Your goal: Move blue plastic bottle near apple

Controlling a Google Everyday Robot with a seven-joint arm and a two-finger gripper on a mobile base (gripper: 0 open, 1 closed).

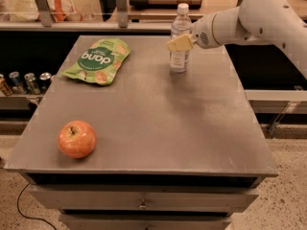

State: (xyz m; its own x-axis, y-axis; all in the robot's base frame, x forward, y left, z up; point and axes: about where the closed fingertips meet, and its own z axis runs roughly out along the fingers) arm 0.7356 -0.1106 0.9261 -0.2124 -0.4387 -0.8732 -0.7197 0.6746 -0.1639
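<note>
The blue plastic bottle is clear with a white cap and stands upright at the far middle-right of the grey table. My gripper reaches in from the right on the white arm and sits at the bottle's mid-height, its yellowish tip overlapping the bottle's front. The apple is red-orange with a dark stem. It rests near the table's front left corner, far from the bottle and the gripper.
A green snack bag lies flat at the far left of the table. Several cans stand on a lower shelf to the left. A counter with racks runs behind the table. Drawers sit below the front edge.
</note>
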